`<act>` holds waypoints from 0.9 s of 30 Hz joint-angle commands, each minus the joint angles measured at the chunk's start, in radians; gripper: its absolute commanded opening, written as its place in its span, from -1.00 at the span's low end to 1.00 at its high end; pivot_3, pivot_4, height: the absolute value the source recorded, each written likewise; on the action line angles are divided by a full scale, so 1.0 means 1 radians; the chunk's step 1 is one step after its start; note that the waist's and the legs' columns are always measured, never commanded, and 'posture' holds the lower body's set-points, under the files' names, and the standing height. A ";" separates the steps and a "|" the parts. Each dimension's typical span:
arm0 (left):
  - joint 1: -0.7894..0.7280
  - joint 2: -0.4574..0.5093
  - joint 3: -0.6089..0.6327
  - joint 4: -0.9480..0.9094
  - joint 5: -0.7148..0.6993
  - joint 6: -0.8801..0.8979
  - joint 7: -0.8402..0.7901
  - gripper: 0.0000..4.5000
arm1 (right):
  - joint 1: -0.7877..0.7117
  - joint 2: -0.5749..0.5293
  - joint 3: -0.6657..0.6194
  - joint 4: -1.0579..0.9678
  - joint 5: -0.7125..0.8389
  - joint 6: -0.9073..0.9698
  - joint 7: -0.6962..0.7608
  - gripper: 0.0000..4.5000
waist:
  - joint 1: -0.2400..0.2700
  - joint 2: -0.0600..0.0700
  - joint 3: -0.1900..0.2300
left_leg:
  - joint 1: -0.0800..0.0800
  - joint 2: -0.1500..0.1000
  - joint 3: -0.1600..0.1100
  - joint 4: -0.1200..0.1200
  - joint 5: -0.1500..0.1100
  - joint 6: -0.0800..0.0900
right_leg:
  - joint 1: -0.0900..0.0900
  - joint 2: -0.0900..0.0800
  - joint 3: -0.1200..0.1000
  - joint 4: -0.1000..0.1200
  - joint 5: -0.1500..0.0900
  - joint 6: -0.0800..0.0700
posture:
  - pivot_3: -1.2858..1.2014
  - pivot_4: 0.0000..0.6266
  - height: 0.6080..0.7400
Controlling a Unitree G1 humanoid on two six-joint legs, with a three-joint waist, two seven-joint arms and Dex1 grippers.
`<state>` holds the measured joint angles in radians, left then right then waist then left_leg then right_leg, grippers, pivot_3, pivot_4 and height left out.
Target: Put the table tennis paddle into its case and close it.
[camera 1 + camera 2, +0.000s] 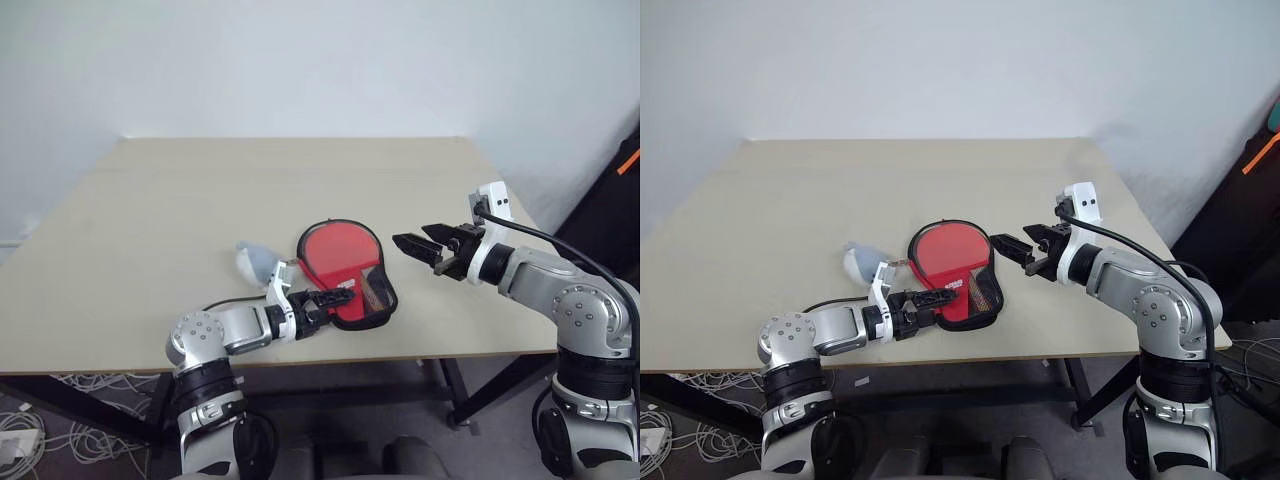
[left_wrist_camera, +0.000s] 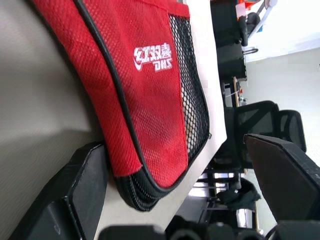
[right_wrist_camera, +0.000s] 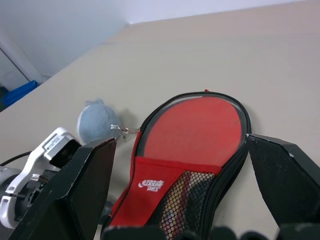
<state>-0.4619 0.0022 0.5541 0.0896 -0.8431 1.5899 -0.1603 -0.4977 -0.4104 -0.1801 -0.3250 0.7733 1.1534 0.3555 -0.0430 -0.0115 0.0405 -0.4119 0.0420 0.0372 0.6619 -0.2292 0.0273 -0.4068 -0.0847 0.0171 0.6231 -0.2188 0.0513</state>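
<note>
The case (image 1: 352, 292) lies near the table's front edge, its red mesh flap with the white logo (image 2: 150, 55) covering the narrow end. The table tennis paddle (image 1: 338, 248) sits inside it; its round red face (image 3: 200, 130) shows in the unzipped round part and its handle is hidden. My left gripper (image 1: 335, 297) is open at the narrow end, with one finger (image 2: 65, 200) on each side of it and nothing gripped. To the right of the case my right gripper (image 1: 415, 245) hovers above the table, open and empty, pointing at the case.
A small pale bluish-white lump (image 1: 253, 260) lies left of the case, joined to it by a short chain. The tan table (image 1: 200, 200) stretches wide behind the case. Its front edge (image 1: 440, 352) runs just below the case.
</note>
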 commanded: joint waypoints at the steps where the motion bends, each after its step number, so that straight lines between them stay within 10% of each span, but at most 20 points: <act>1: -0.010 -0.016 -0.016 0.019 0.029 -0.015 0.015 0.98 | -0.013 0.000 -0.017 -0.042 0.020 -0.004 -0.008 1.00 | 0.000 0.000 0.000 | 0.000 0.000 0.000 0.000 0.000 0.000 | 0.000 0.000 0.000 0.000 0.000 0.000 | 0.03 -1.00 1.00; 8: 0.023 -0.007 -0.049 0.006 0.059 0.019 0.024 0.73 | -0.018 -0.001 -0.012 -0.038 0.024 -0.005 -0.008 1.00 | -0.001 0.000 0.000 | 0.000 0.000 0.000 0.000 0.000 0.000 | 0.000 0.000 0.000 0.000 0.000 0.000 | 0.03 -1.00 1.00; 18: -0.008 -0.011 -0.051 0.039 0.106 -0.022 0.016 -0.86 | -0.039 0.014 0.000 -0.027 0.021 -0.010 -0.011 1.00 | 0.000 0.000 0.000 | 0.000 0.000 0.000 -0.001 0.000 0.000 | -0.001 0.000 0.000 0.000 0.000 0.000 | 0.03 -1.00 1.00; 27: -0.011 -0.013 -0.152 0.045 0.123 -0.074 -0.033 -0.86 | -0.063 0.025 -0.006 -0.015 0.021 -0.013 -0.019 1.00 | 0.001 0.002 -0.001 | 0.000 0.000 0.000 -0.001 0.000 0.000 | 0.000 0.000 0.000 0.000 0.000 0.000 | 0.03 -1.00 1.00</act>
<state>-0.4630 0.0070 0.4426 0.1104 -0.7223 1.5216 -0.1798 -0.5370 -0.3858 -0.1713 -0.3250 0.7810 1.1548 0.3416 -0.0424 -0.0098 0.0395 -0.4118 0.0417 0.0372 0.6614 -0.2294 0.0270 -0.4070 -0.0852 0.0170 0.6228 -0.2189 0.0513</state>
